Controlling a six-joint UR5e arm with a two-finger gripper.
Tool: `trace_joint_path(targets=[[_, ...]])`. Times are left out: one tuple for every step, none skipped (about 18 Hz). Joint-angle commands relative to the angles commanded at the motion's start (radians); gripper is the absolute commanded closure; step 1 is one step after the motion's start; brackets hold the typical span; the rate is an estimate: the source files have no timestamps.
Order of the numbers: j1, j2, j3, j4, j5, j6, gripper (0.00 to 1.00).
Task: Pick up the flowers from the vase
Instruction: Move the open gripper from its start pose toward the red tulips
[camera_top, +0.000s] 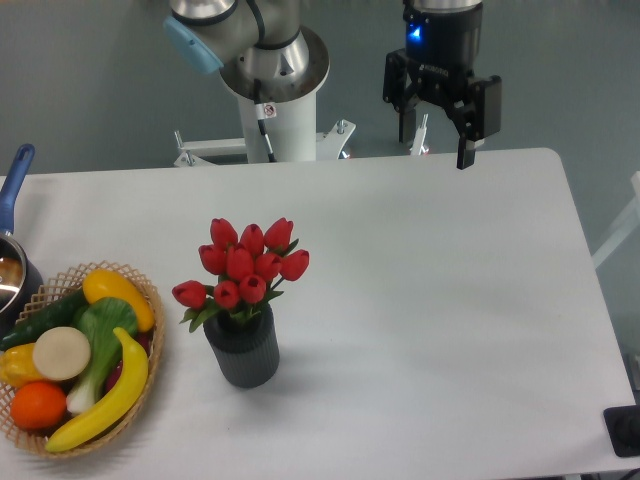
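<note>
The single fixed camera looks down on a white bench from the front. The flowers, a tight bunch of red tulip buds with green leaves, stand upright in the vase, a short dark ribbed cylinder left of the bench's middle. The buds rise clear above the vase mouth, so the part a grip could reach lies just above the rim, where the leaves gather around the stems; the stems themselves are hidden inside the vase.

The pincer hangs at the far edge of the bench, well apart from the flowers and to the right of them in this view. Its two fingers point downward with a plain gap between them, and nothing is held in that gap. It seems parked high and away, which leaves the approach over the flowers free; the reach toward them has not begun.

Beside the vase, at the left edge, a wicker basket holds toy produce, including a banana, an orange and a green leafy vegetable. It sits near the vase but apart from it, so a descent from above or from the right would likely avoid it. A pot with a blue handle shows at the far left.

The lift will probably need to go straight up, since the vase is light-looking and might tip or come along with the stems.
</note>
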Motion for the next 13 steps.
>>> trace_joint_path(targets=[[0.0, 0.0, 0.0, -0.002, -0.002, 0.003, 0.0], [0.0, 0.0, 0.002, -0.002, -0.006, 0.008, 0.0], [0.0, 0.0, 0.002, -0.002, -0.006, 0.008, 0.0], [-0.002, 0.0, 0.002, 0.002, -0.003, 0.008, 0.0], [-0.006, 0.002, -0.002, 0.002, -0.002, 0.006, 0.0], [-0.008, 0.002, -0.006, 0.002, -0.006, -0.003, 0.0], [-0.011, 0.002, -0.006, 0.002, -0.008, -0.008, 0.0], [-0.012, 0.002, -0.008, 0.002, -0.009, -0.012, 0.0], [-0.012, 0.002, -0.011, 0.002, -0.018, -0.02, 0.0], [-0.011, 0.002, -0.023, 0.002, -0.037, -0.024, 0.0], [-0.011, 0.005, -0.04, 0.003, -0.066, -0.026, 0.0], [-0.011, 0.014, -0.055, 0.015, -0.086, -0.029, 0.0], [-0.012, 0.021, -0.073, 0.041, -0.095, -0.046, 0.0]])
